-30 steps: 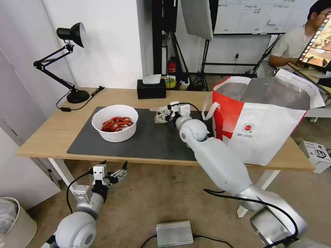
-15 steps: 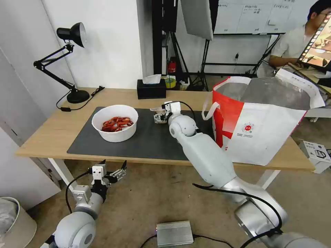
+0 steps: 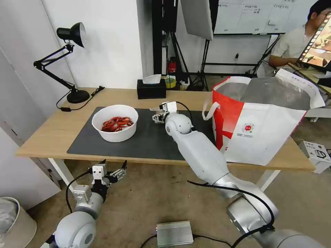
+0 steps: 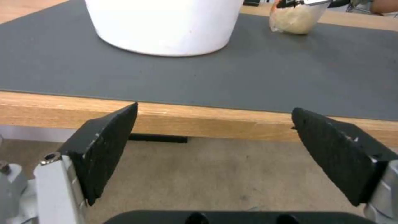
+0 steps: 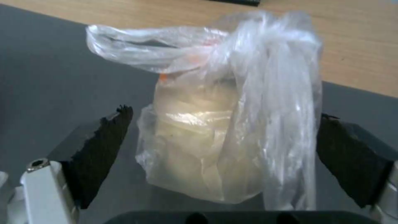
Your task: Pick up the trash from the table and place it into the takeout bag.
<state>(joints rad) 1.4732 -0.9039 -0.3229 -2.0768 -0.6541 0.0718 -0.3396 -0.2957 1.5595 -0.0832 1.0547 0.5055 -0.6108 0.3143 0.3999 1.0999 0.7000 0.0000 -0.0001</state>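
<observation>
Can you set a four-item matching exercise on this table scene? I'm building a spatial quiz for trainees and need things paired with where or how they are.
Things:
1. white round bowl of red crayfish shells
2. small knotted clear plastic bag
3. large white-and-red takeout bag
4. left pincer

Places or states:
A. standing open at the table's right end
B. open, below the table's near edge
C. between the open fingers of the right pincer
D. on the left part of the dark grey mat

Pairs: 1-D, 2-C, 3-A, 4-B
</observation>
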